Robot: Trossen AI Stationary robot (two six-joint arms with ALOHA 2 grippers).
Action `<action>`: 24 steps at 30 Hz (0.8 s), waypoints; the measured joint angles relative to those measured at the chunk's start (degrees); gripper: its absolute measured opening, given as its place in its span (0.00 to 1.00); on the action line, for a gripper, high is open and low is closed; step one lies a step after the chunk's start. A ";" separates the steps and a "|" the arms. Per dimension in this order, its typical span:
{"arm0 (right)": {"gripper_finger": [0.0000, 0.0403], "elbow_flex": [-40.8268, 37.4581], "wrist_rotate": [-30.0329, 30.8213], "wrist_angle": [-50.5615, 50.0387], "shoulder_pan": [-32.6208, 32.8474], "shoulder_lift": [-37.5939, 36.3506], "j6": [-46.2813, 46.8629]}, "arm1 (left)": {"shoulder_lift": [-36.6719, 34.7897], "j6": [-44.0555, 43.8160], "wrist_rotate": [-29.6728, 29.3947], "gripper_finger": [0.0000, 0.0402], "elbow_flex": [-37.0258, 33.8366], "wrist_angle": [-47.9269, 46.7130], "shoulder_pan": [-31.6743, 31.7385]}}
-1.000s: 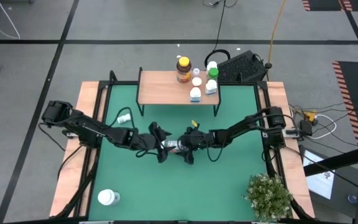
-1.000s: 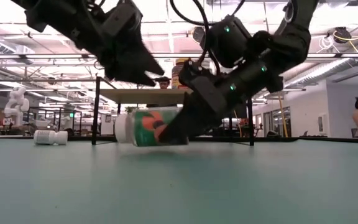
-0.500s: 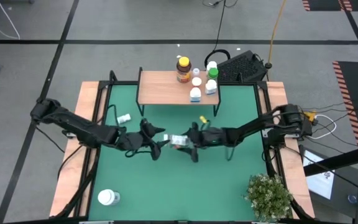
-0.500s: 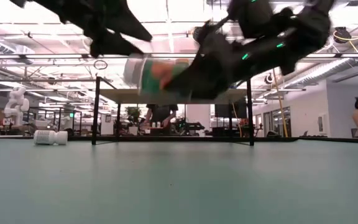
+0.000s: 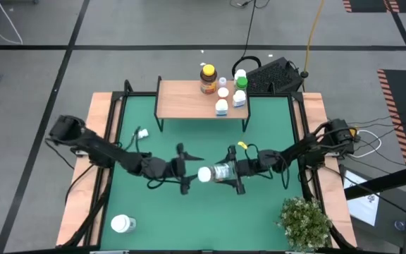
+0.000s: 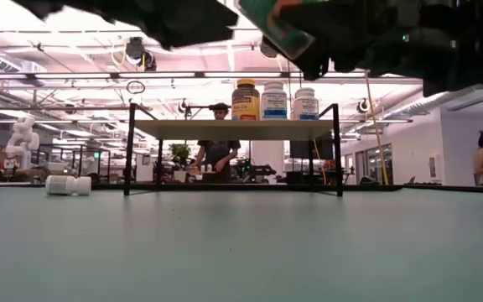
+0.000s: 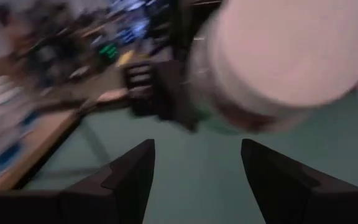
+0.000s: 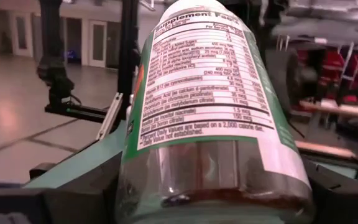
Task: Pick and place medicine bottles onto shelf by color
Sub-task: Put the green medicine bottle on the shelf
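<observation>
Lifted clear of the table since a second ago, my right gripper (image 5: pixel 232 172) pinches the rigid, light, slick bottle (image 5: pixel 216 173) mid-body; left gripper (image 5: pixel 183 168) spread.

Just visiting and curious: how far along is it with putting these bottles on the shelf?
Partway. Seven bottles already stand on the shelf. The right gripper holds a white-capped bottle in the air, facing the open left gripper. Two more still lie on the table.
</observation>
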 joint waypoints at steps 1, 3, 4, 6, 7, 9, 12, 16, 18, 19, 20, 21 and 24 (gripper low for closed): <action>0.66 0.30 0.38 -0.20 0.32 0.06 -0.34 | 1.83 1.41 2.78 0.60 0.00 2.95 0.33; 0.66 0.83 1.95 -0.81 0.55 0.03 -0.37 | 4.66 5.34 8.04 0.60 -0.02 7.55 0.42; 0.66 0.93 2.03 -1.30 0.52 -0.03 -0.30 | 5.89 7.06 8.82 0.60 -0.10 9.91 0.12; 0.67 1.12 1.48 -2.02 0.33 -0.09 0.08 | 7.83 10.56 9.50 0.60 -0.17 15.14 -0.24; 0.67 1.16 0.50 -2.13 0.07 -0.07 0.58 | 8.67 11.77 9.14 0.60 -0.17 17.44 -0.33; 0.67 1.43 0.08 -2.34 -0.17 -0.11 1.34 | 9.59 12.26 7.98 0.60 -0.17 20.84 -0.29; 0.67 1.78 1.10 -2.83 -0.17 -0.16 1.75 | 10.21 11.26 8.05 0.60 -0.18 22.88 0.85; 0.67 2.07 1.59 -3.46 -0.22 -0.22 2.11 | 10.18 9.50 11.27 0.64 -0.24 24.01 2.55; 0.67 2.20 1.45 -3.65 -0.22 -0.19 1.83 | 10.22 9.50 13.91 0.67 -0.24 24.80 2.90; 0.67 2.28 1.32 -3.71 -0.22 -0.13 1.45 | 10.28 10.31 14.89 0.69 -0.24 25.15 2.94; 0.67 2.41 1.27 -3.93 -0.23 -0.09 1.20 | 10.29 11.21 15.51 0.71 -0.24 25.34 2.99; 0.67 2.45 1.28 -4.06 -0.41 -0.05 1.09 | 10.29 12.16 15.76 0.74 -0.22 25.47 3.01; 0.67 2.55 1.44 -4.49 -1.00 0.00 1.52 | 10.29 12.28 16.09 0.79 -0.17 25.55 3.47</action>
